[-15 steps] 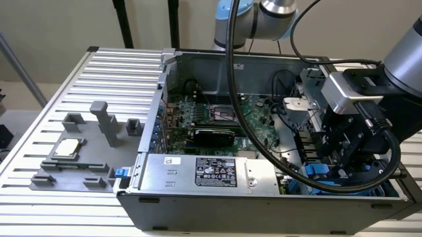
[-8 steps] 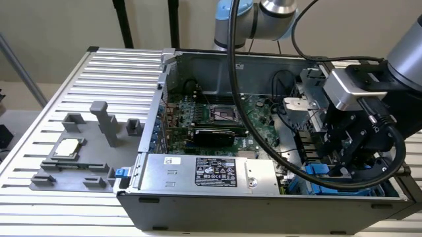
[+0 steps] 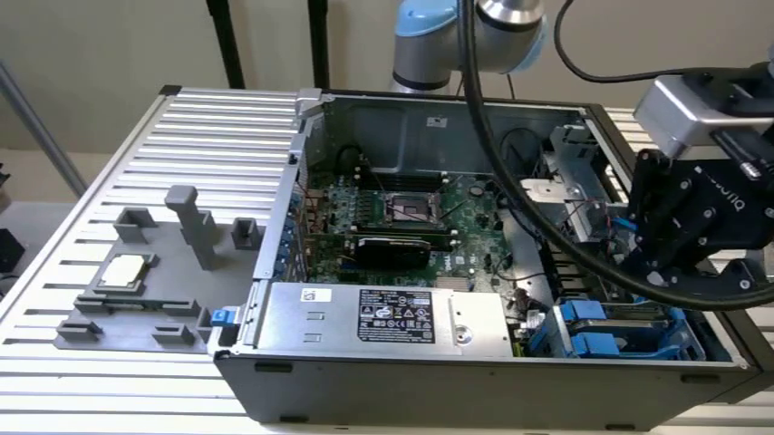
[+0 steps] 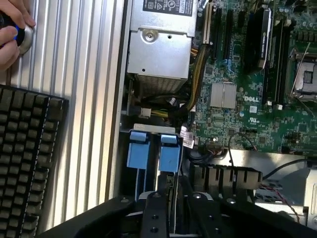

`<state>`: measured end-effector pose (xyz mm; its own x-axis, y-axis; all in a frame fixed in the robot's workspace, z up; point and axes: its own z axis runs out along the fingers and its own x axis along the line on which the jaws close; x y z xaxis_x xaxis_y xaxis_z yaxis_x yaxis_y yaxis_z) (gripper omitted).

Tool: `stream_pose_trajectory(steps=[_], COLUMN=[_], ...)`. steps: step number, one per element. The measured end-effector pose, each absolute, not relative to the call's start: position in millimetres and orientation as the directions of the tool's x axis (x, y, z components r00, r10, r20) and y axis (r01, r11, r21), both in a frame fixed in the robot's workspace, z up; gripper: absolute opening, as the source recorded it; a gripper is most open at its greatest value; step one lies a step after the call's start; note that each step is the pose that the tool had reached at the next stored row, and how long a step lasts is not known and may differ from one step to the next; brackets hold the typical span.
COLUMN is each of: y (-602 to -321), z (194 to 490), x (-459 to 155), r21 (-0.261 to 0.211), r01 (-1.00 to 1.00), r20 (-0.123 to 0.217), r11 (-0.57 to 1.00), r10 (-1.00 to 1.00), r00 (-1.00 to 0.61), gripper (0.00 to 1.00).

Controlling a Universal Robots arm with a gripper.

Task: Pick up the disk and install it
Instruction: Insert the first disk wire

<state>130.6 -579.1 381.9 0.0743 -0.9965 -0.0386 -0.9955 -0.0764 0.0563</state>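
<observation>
End effector [image 4: 176,201], grip state indiscernible, near the flat rectangular disk [image 4: 168,151], blue-plastic-framed.

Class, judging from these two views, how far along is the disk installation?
Looks done: the blue-framed metal disk stands slotted in the open grey computer case, beside a second blue carrier. Now: the black pincer sits right above it. Left: full seating can't be confirmed.

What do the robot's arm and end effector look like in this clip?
The arm is silver tubing with light-blue joint caps; a thick black cable loops from it. A grey box tops the black end effector, which bears pale lettering.
</observation>
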Motion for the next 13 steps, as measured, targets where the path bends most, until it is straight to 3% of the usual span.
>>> stream_pose_trajectory(steps=[13], y=[-571], z=[378], x=[170], r21=[0.056], r01=[-0.995], r20=[-0.036], r11=[-0.078], r10=[-0.996], r00=[0.076], gripper=[0.00])
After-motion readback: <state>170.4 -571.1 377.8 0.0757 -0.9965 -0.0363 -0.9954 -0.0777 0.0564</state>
